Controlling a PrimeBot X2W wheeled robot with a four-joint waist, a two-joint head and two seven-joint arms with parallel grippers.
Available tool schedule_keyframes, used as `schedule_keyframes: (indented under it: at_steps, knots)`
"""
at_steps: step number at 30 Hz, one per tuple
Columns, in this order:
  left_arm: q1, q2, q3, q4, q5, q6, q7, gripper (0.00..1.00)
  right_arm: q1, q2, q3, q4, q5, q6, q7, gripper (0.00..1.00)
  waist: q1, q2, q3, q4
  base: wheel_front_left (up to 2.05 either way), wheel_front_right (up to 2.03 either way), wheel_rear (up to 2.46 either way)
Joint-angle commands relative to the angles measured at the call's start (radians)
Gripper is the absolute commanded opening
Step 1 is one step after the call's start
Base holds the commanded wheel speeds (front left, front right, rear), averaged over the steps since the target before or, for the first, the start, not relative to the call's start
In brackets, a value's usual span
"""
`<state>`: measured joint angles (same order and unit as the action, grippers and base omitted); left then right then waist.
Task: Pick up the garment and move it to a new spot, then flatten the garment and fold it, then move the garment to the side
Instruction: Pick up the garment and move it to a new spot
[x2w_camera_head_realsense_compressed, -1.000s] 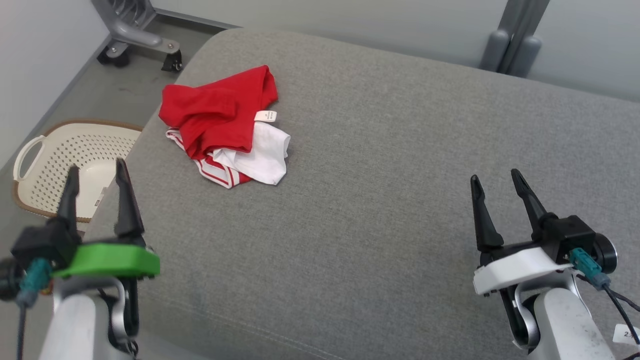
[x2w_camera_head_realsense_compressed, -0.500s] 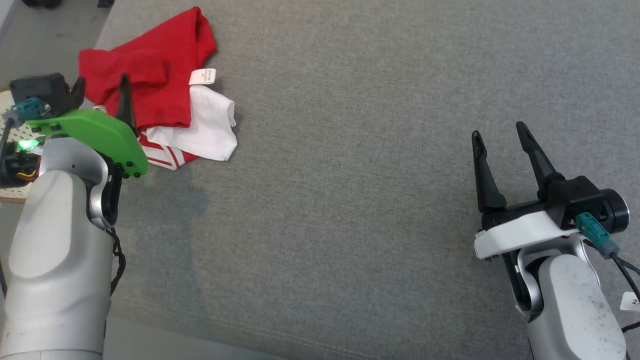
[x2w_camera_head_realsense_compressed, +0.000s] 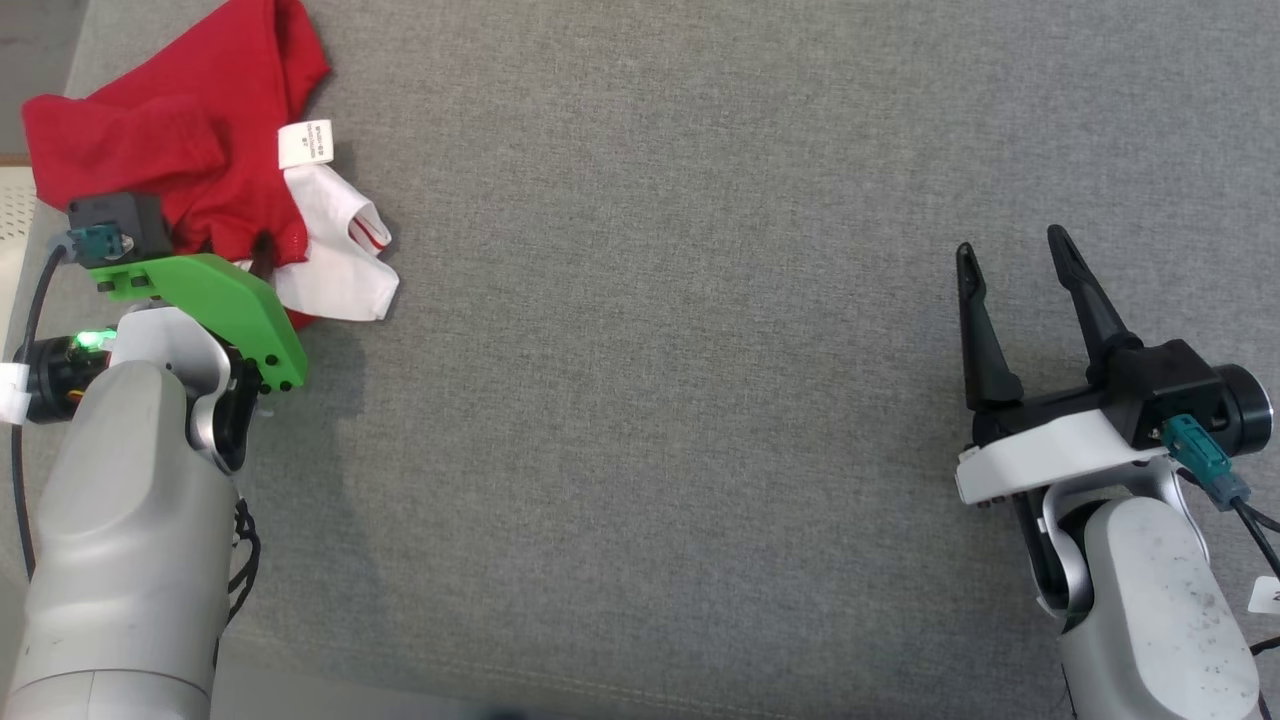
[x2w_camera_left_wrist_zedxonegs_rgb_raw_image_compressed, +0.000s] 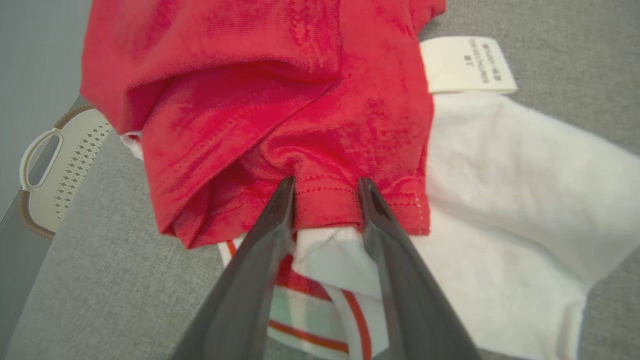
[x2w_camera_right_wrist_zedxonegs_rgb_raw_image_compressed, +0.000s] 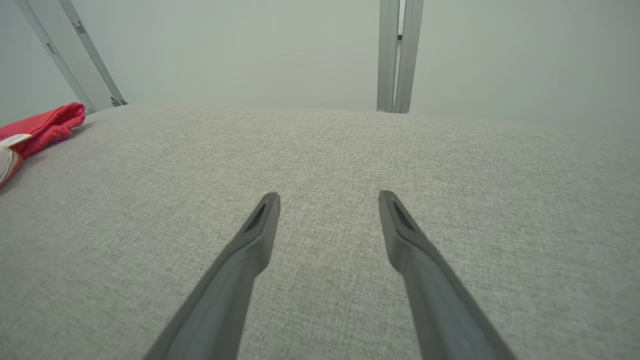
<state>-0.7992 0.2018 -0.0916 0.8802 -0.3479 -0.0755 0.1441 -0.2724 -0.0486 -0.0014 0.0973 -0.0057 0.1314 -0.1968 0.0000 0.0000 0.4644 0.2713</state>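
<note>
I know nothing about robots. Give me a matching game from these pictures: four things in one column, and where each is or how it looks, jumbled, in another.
Things:
1. left gripper
2. right gripper
3. label
4. basket

Descriptions:
A. cream, beside the cushion
B. open above bare grey fabric
C. white, at the garment's edge
D. tips at the red hem

Pairs: 1-D, 2-B, 3-C, 4-A.
</note>
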Motion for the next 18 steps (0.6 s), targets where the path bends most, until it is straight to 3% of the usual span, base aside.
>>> schedule_keyframes:
  at_steps: [1,10,18]
  knots:
    - [-0.011,0.000,0.001,0.016,-0.005,-0.005,-0.011,0.00,-0.014,-0.004,0.002,0.007,0.006,-0.002,-0.010,1.00,0.0000,0.0000,-0.013,-0.004,0.00,0.00,0.00]
    - [-0.043,0.030,-0.004,0.028,0.010,-0.009,-0.156,0.00,0.006,-0.003,-0.008,0.058,0.041,-0.002,-0.041,1.00,0.0000,0.0000,-0.106,-0.036,0.00,0.00,0.00]
    - [-0.097,0.027,-0.051,-0.042,0.037,-0.023,-0.241,0.00,0.044,-0.003,-0.021,0.122,0.103,-0.002,-0.065,1.00,0.0000,0.0000,-0.247,-0.114,0.00,0.00,0.00]
